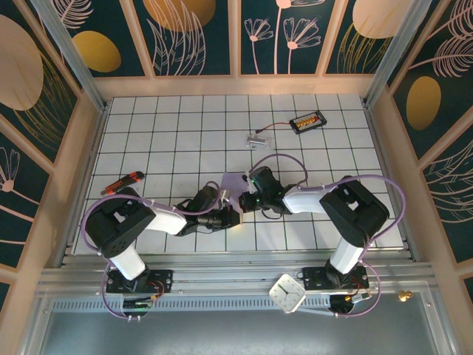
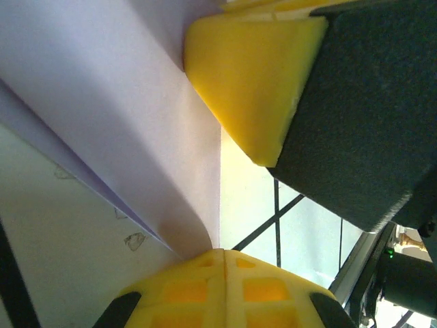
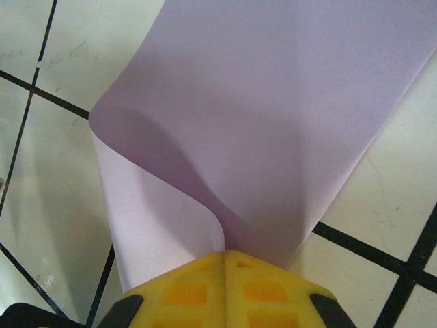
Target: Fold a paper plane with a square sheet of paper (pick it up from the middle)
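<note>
- Both arms are reaching in to the middle of the tiled table (image 1: 185, 126), with the grippers nose to nose over the sheet of paper (image 1: 235, 180).
- Left gripper (image 2: 224, 254) is clamping shut on the paper. Its yellow fingers (image 2: 184, 294) are meeting, and the sheet is coming straight out of the seam.
- Right gripper (image 3: 224, 256) is also closed and is pinching the paper where it is bending over on itself.
- In the left wrist view, the right gripper's pad (image 2: 249, 82) is sitting right up against the sheet, so the two pinches are landing close together.
- My read on why: one pinch is anchoring the layers while the other is lining up the bend. That would stop thin paper from sliding before the fold gets flattened.
- The bend is looking rounded, not pressed. In the right wrist view the sheet is looping over in a soft curve on the left side rather than a sharp crease.
- Direction: from the right fingers the paper is running away toward the upper right of that view, and the curled edge is trailing off to the left.
- In the top view the exposed lavender patch is pointing away from the arm bases. The grippers are covering too much to call the long axis.
- No nose or wings are showing, so I'm judging this as an early fold.
- The orange-handled tool (image 1: 122, 183) and the clear plastic piece (image 1: 259, 139) are lying well apart from the paper.
</note>
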